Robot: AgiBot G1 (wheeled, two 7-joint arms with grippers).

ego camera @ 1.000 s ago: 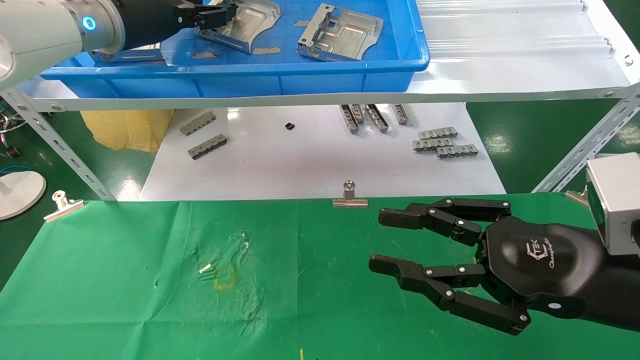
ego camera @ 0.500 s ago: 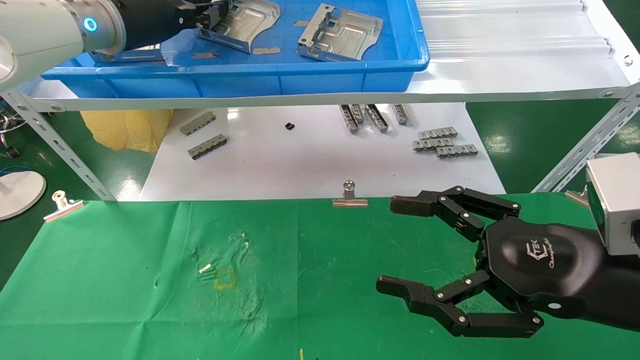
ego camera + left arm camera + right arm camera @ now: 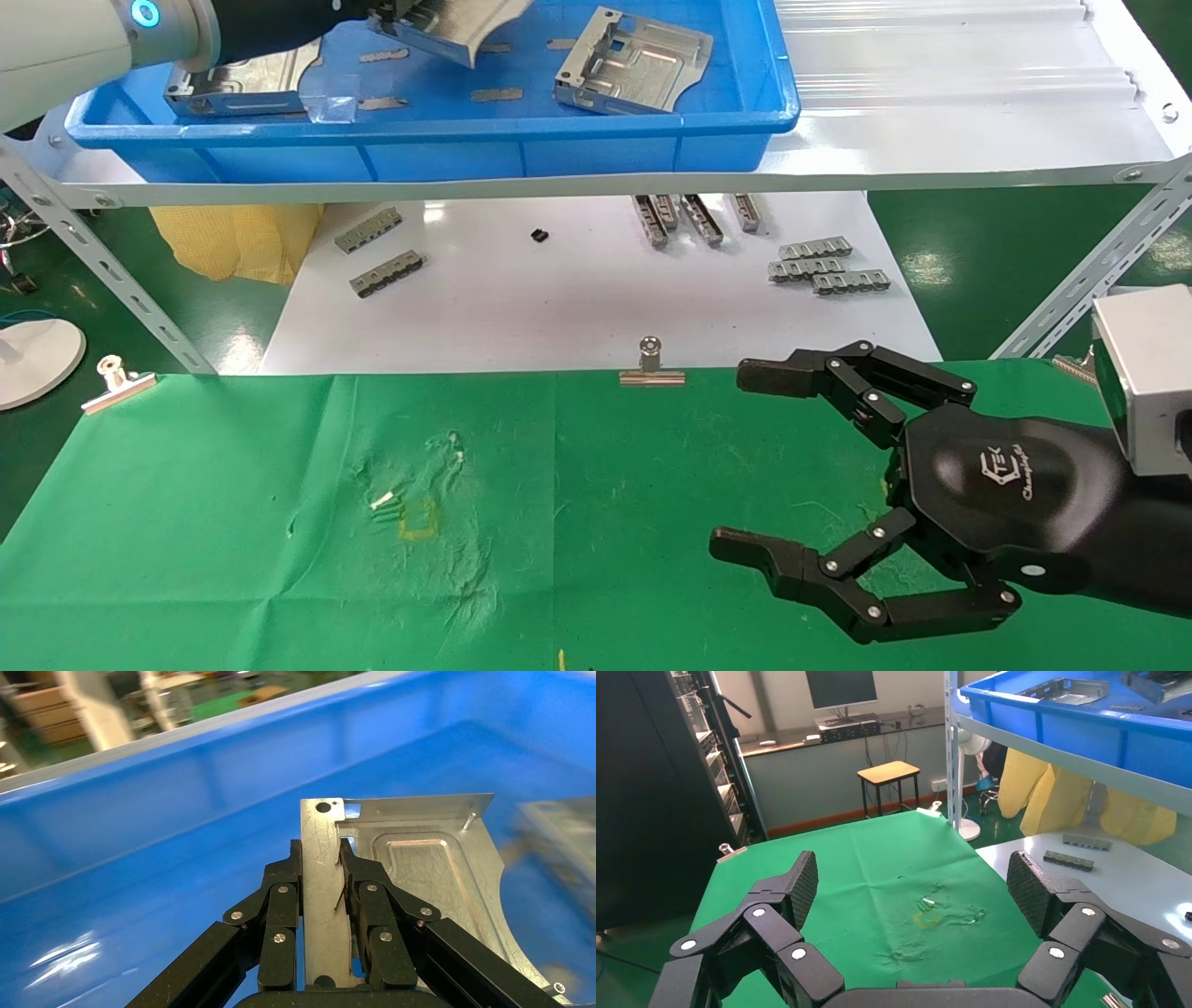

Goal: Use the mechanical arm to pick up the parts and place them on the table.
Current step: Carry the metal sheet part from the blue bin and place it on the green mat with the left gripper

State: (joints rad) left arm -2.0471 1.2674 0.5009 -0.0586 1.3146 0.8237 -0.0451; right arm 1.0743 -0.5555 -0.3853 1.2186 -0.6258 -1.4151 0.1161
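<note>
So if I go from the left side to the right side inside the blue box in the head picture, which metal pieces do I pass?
Flat bracket → lifted bracket held by the left gripper → tilted bracket.

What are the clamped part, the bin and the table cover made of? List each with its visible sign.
Part in the left gripper: looks like bare stamped sheet metal; grey, scratched, reflective, with embossed lines and punched holes.
Bin: probably moulded plastic; uniform glossy blue with soft highlights.
Table cover: apparently thin green cloth; it wrinkles and creases, clipped at the edge.
</note>
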